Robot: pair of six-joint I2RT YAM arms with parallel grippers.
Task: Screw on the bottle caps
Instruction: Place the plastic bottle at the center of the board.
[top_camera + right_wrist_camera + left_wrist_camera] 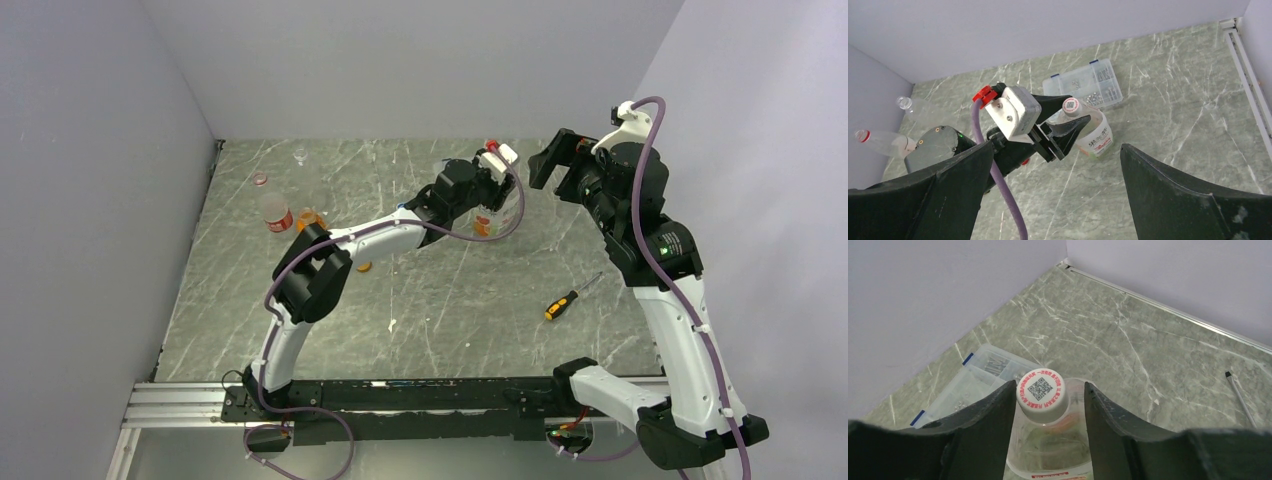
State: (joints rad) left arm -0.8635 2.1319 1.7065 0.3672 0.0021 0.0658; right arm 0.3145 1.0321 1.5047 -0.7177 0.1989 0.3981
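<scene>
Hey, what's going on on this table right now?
The left arm has its jaws around the white cap sitting on a clear bottle, with a gap on one side, so not clamped. The right arm hangs beside it, jaws wide open and empty. Other bottles stand off to the left.

Seen from above, the left gripper (1050, 392) straddles the cap (1071, 105) of the white-labelled bottle (484, 222), blocking its top; a slim gap shows beside one finger. Its arm bars the 8 o'clock approach. A compartment box (1083, 85) lies close beside the bottle, opposite the screwdriver (570, 297), which alone interrupts bare table (450, 320) toward 5 o'clock. The right gripper (545, 165), spread wide, hangs at 2 o'clock.
</scene>
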